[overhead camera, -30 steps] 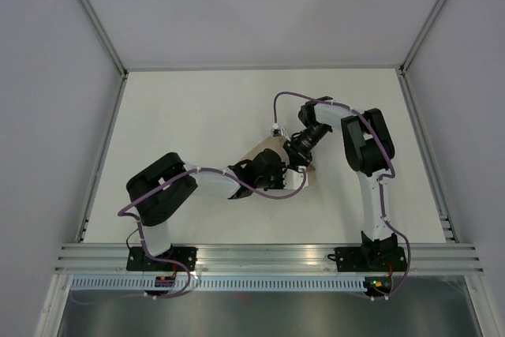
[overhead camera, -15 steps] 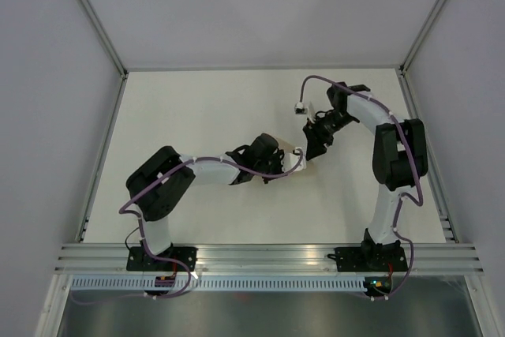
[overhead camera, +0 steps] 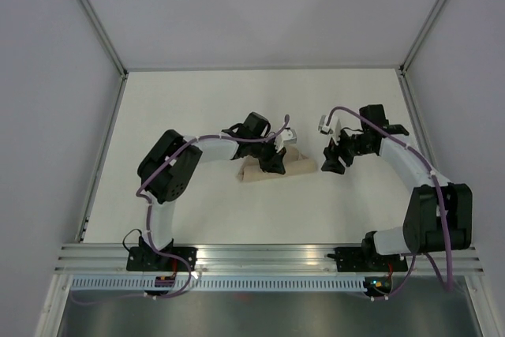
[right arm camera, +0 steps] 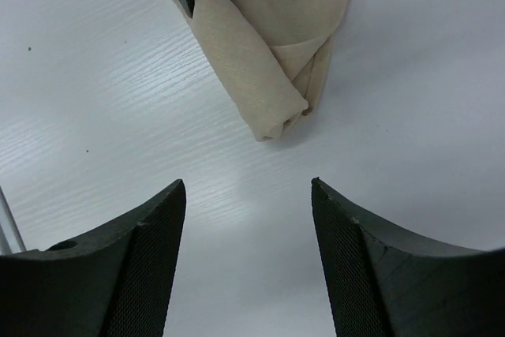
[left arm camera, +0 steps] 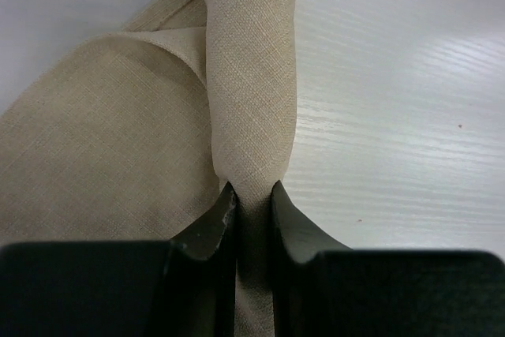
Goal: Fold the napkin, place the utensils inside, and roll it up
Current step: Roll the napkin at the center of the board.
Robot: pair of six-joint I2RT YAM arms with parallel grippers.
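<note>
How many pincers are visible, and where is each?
2. The left pincer grips the rolled napkin; the right pincer stands open, just clear of the napkin's end.

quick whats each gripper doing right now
Left gripper: closed on the rolled napkin.
Right gripper: open, holding nothing, clear of the napkin's end.

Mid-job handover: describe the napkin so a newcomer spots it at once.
Start at the white table; near its middle lies the napkin, rolled into a beige tube. It is the only tan thing there, pinched between the fingers of the left gripper.
</note>
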